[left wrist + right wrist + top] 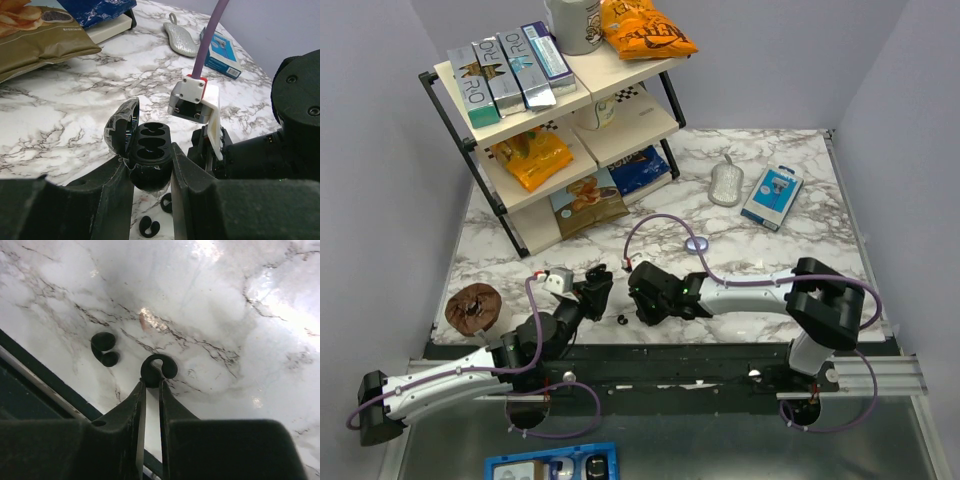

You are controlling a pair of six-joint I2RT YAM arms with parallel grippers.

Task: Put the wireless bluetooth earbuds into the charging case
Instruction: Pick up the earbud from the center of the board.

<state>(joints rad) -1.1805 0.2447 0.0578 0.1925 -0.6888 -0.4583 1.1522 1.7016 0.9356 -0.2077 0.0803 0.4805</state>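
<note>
Left gripper [150,159]: clamped tight on the charging case [149,140], lid open; right gripper [151,385]: jaws narrowed to a slit about one earbud [160,369] on the marble table [240,315], firm hold not discernible; second earbud [105,349] lying just beside it.

The right gripper [151,384] bracketed one black earbud [159,369] with narrowed fingertips; the other earbud [104,348] lay just beside the worktop [225,300] edge.
</note>
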